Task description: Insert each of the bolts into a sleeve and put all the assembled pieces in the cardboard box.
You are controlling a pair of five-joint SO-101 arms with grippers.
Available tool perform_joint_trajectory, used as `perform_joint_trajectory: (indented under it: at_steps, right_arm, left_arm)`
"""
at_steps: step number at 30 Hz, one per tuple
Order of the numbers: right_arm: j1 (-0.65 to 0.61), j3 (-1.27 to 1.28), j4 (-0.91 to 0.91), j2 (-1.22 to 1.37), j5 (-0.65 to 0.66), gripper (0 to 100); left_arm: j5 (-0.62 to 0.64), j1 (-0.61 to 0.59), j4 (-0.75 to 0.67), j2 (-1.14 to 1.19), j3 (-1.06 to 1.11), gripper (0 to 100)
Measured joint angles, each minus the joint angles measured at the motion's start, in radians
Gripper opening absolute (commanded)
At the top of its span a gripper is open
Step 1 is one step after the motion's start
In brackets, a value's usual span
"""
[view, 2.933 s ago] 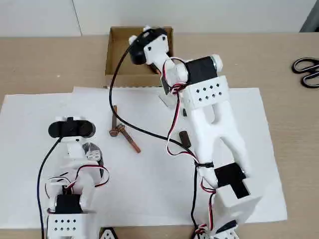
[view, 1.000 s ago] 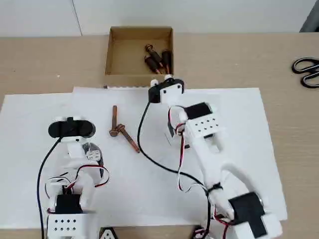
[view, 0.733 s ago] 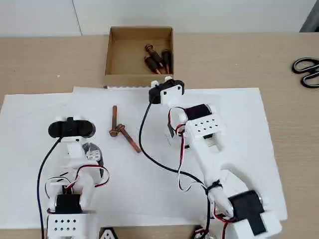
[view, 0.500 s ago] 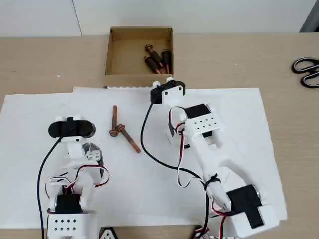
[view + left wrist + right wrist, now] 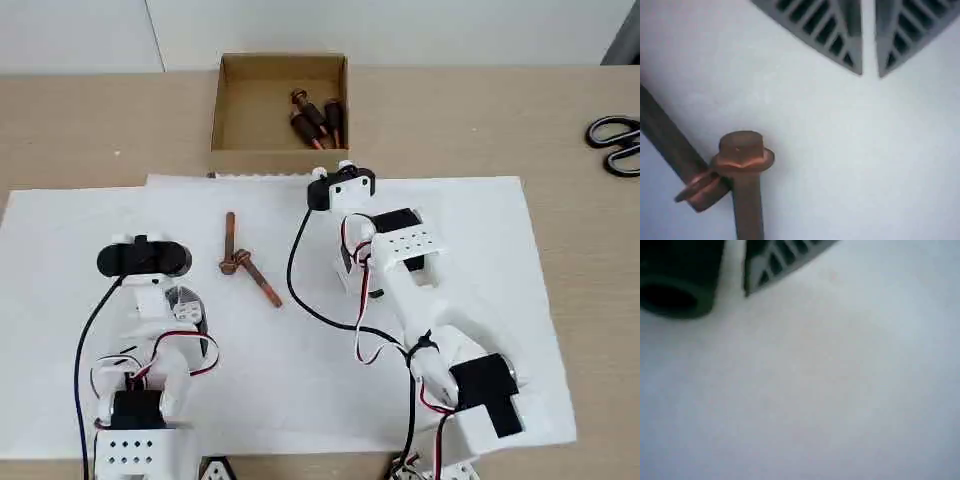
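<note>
The wide white paper sheet [image 5: 500, 300] lies just in front of the open brown cardboard box [image 5: 232, 100]. A small cluster of dark assembled pieces [image 5: 315, 118] already sits in one corner of that box.

The right arm is folded back from the box, and the right gripper [image 5: 338, 186] is just outside the box's near wall. I cannot tell whether it is open or closed. In the right wrist view a black hollow-ended cylinder [image 5: 675, 287], probably a sleeve, lies close beside it.

The left gripper [image 5: 870, 70] is farther from the box, with its jaws drawn almost together, only a slit between them, and nothing held.

Two copper-coloured flanged bolts lie bare on the paper, between the box and the left gripper. The straight bolt [image 5: 230, 238] has its tip toward the box. The slanted bolt [image 5: 262, 283] runs away from the box. Their heads touch, and I cannot tell which one lies on top.

The step in hand appears to be taking up a black sleeve with the right gripper. To lift a bolt well afterwards, the left gripper should open wide before it descends. It should close on a shank well clear of the touching heads, so that the neighbouring bolt is not dragged along. A grip near the head end leaves a long free tip for the sleeve's bore. The bolt should be kept level and in line with that bore. It will likely roll if it is only nudged.
</note>
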Motion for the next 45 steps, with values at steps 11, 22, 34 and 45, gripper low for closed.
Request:
perform_joint_trajectory:
  at_steps: [11, 22, 34, 45]
  right_arm:
    - [0.008, 0.002, 0.084, -0.029, 0.0, 15.0]
    - [0.011, 0.003, 0.094, -0.029, 0.035, 15.0]
    - [0.014, 0.003, 0.087, -0.029, 0.08, 15.0]
    - [0.028, -0.006, 0.063, 0.008, 0.107, 4.3]
  left_arm:
    - [0.0, 0.0, 0.0, 0.0, 0.0, 1]
    - [0.0, 0.0, 0.0, 0.0, 0.0, 1]
    - [0.0, 0.0, 0.0, 0.0, 0.0, 1]
    - [0.0, 0.0, 0.0, 0.0, 0.0, 1]
